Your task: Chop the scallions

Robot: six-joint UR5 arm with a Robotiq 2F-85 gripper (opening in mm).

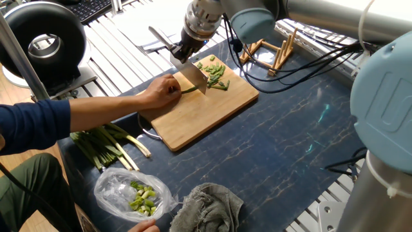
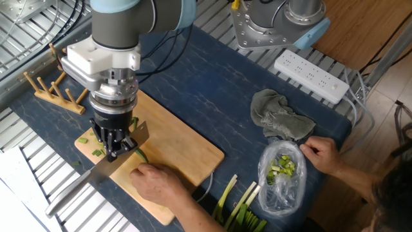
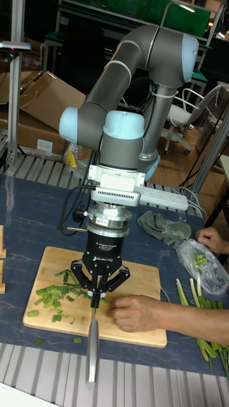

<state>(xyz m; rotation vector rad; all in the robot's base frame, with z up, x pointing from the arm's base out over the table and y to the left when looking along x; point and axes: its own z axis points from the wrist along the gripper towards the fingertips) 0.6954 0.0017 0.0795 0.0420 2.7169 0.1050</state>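
Tabletop (image 1: 290, 148) carries a wooden cutting board (image 1: 212, 109), above which the gripper (image 2: 118, 143) has its jaws clamped on a knife (image 2: 96, 175). A person's hand (image 2: 158, 183) pins the scallions (image 1: 189, 89) to the board just beside the blade, with chopped bits (image 3: 56, 297) heaped on the blade's far side.

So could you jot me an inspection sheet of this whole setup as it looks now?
Surface: dark blue table with a wooden cutting board on it.
Job's things: scallions pinned by a person's hand; chopped bits lie beyond the blade.
Clutter: thicker stalk bundle, clear bag of chunks, grey cloth, wooden rack.
Hand: robot hand shut on a knife, blade above the board.
Cables: black cables trail from the arm over the table; power strip at the edge.
Surroundings: metal slatted frame; the person's other hand touches the bag.
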